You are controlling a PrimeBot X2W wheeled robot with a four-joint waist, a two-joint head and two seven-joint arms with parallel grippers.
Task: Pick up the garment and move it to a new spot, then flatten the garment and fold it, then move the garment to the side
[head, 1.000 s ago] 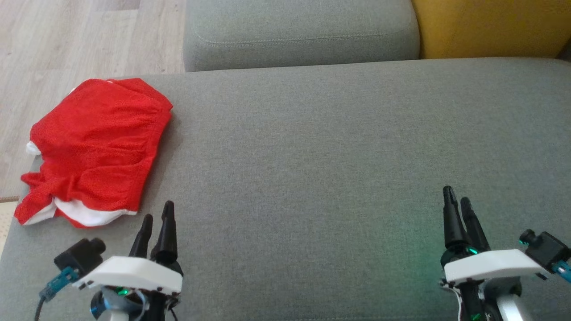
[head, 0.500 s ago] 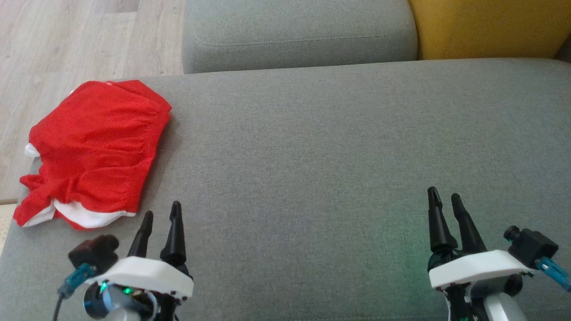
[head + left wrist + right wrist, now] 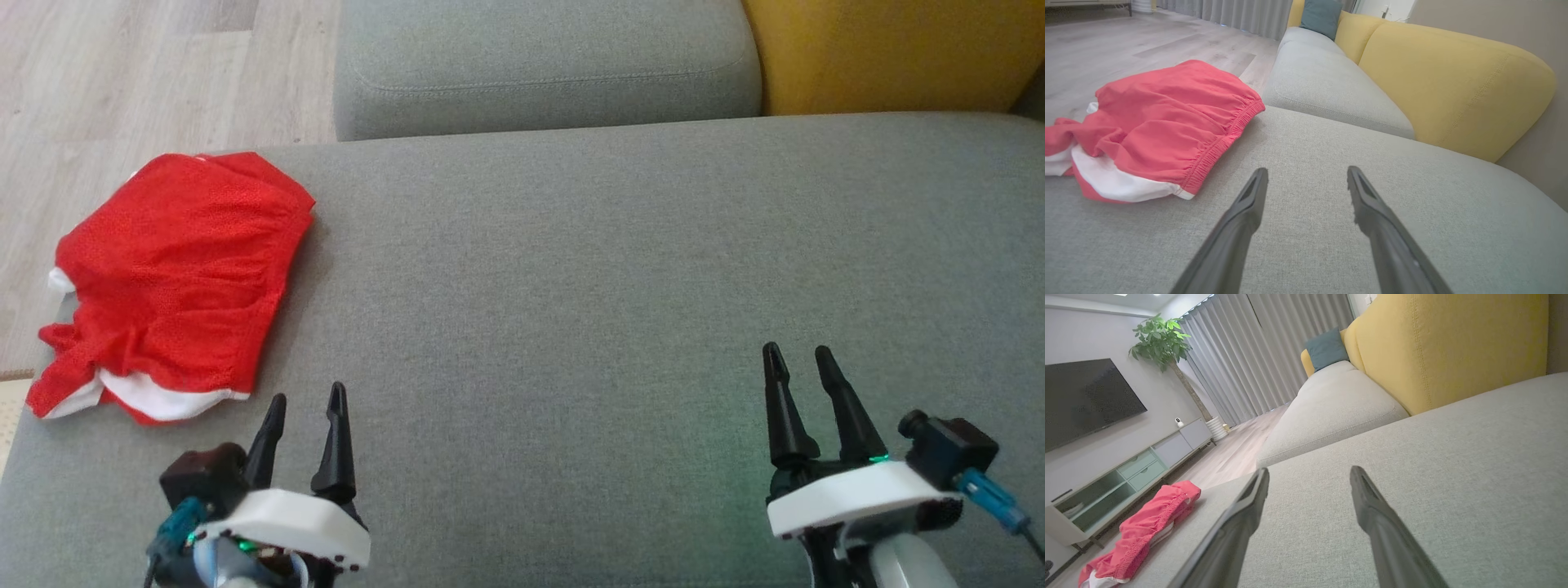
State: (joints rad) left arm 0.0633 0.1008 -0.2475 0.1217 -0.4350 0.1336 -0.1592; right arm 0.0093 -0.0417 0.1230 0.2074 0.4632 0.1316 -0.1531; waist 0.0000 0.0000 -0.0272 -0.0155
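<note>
Red garment lay crumpled at the far left edge of the grey seat cushion, with its white trim turned towards the robot and the wooden floor beyond it. In the left wrist view the garment showed a gathered elastic waistband along its right side. Just right of its near corner, and apart from it, the left gripper hovered over bare cushion, its two fingers parted with nothing between them; the left wrist view showed the same gap. Well to the right, the right gripper stood over the cushion with its fingers likewise spread and empty. A yellow backrest filled the upper right corner.
</note>
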